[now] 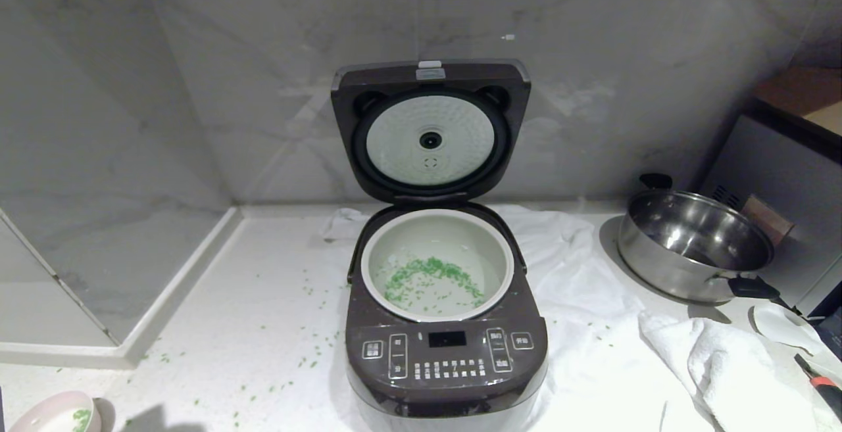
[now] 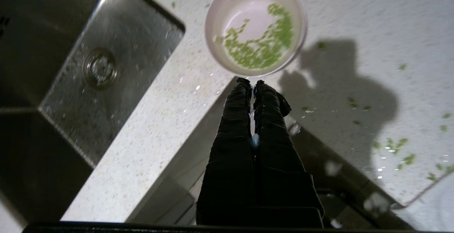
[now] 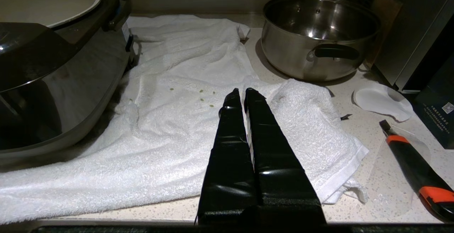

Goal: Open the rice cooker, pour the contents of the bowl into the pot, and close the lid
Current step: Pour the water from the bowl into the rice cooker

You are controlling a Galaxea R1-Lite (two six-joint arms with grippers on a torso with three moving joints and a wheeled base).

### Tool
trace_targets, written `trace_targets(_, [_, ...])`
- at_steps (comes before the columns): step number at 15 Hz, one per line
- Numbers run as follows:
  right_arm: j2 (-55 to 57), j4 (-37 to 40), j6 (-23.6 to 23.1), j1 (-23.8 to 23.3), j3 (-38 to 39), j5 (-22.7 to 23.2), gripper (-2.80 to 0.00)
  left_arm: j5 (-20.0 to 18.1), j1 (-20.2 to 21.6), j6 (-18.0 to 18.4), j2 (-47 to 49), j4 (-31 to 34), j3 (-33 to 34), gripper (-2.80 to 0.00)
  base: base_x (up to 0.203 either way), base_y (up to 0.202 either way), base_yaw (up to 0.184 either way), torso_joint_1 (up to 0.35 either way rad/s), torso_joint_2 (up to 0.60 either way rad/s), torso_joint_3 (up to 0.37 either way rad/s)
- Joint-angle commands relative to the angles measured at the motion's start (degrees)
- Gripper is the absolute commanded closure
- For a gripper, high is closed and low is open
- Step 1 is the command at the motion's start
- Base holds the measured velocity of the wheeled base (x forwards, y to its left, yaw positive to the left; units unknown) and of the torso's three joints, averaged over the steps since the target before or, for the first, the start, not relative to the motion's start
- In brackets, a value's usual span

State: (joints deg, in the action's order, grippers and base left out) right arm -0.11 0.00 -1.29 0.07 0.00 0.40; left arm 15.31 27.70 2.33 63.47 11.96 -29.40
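Observation:
The dark rice cooker point(image 1: 446, 360) stands in the middle of the counter with its lid point(image 1: 431, 128) raised upright against the wall, white dimpled inner plate facing me. Its pale inner pot point(image 1: 437, 265) holds green grains point(image 1: 431, 274) in a little water. The small pink bowl point(image 1: 56, 413) sits at the counter's front left corner with green grains point(image 2: 260, 45) inside. In the left wrist view my left gripper point(image 2: 251, 82) hangs shut and empty just short of the bowl point(image 2: 255, 25). My right gripper point(image 3: 241, 92) rests shut over the white towel point(image 3: 170, 119), right of the cooker point(image 3: 53, 70).
A shiny steel pan point(image 1: 694, 244) with black handles stands at the right. A steel sink point(image 2: 88, 70) lies beside the bowl. A flat white piece point(image 1: 786, 327) and an orange-black utility knife point(image 3: 413, 162) lie at the far right. Loose green grains point(image 1: 309, 290) dot the counter.

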Motion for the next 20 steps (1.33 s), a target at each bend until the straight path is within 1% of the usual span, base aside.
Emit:
trace_targets(1, [0.02, 0.0, -0.03, 0.01, 0.0, 0.04, 0.0, -3.71, 9.98, 4.44, 8.58, -0.26, -0.44, 0.0, 0.0, 0.0, 0.0, 0.0, 0.0, 0.0])
trace_targets(3, [0.02, 0.0, -0.03, 0.01, 0.0, 0.04, 0.0, -9.45, 16.36, 9.49, 12.4, -1.94, 0.0, 0.0, 0.0, 0.0, 0.0, 0.0, 0.0, 0.0])
trace_targets(4, [0.02, 0.0, -0.03, 0.01, 0.0, 0.04, 0.0, -11.38, 17.77, 11.01, 13.99, -2.37, 0.6, 0.0, 0.0, 0.0, 0.0, 0.0, 0.0, 0.0])
trace_targets(5, [0.02, 0.0, -0.03, 0.01, 0.0, 0.04, 0.0, -12.4, 18.24, 11.62, 15.33, -2.57, 1.0, 0.0, 0.0, 0.0, 0.0, 0.0, 0.0, 0.0])
trace_targets(6, [0.08, 0.0, -0.03, 0.01, 0.0, 0.04, 0.0, -12.76, 18.51, 11.71, 16.61, -2.66, 1.07, -0.61, 0.0, 0.0, 0.0, 0.0, 0.0, 0.0])
trace_targets(7, [0.02, 0.0, -0.03, 0.01, 0.0, 0.04, 0.0, -12.89, 18.59, 11.54, 17.99, -2.73, 0.82, -2.8, 0.0, 0.0, 0.0, 0.0, 0.0, 0.0])
trace_targets(10, [0.02, 0.0, -0.03, 0.01, 0.0, 0.04, 0.0, -13.62, 19.95, 11.2, 20.94, -2.92, -0.87, -2.8, 0.0, 0.0, 0.0, 0.0, 0.0, 0.0])
trace_targets(12, [0.02, 0.0, -0.03, 0.01, 0.0, 0.04, 0.0, -13.72, 20.83, 11.2, 23.05, -5.53, -0.68, -2.8, 0.0, 0.0, 0.0, 0.0, 0.0, 0.0])
trace_targets(14, [0.02, 0.0, -0.03, 0.01, 0.0, 0.04, 0.0, -13.78, 21.11, 11.17, 27.06, -10.57, 0.06, -2.8, 0.0, 0.0, 0.0, 0.0, 0.0, 0.0])
trace_targets(20, [0.02, 0.0, -0.03, 0.01, 0.0, 0.04, 0.0, -13.6, 21.14, 9.8, 44.92, -30.9, 0.21, -2.8, 0.0, 0.0, 0.0, 0.0, 0.0, 0.0])
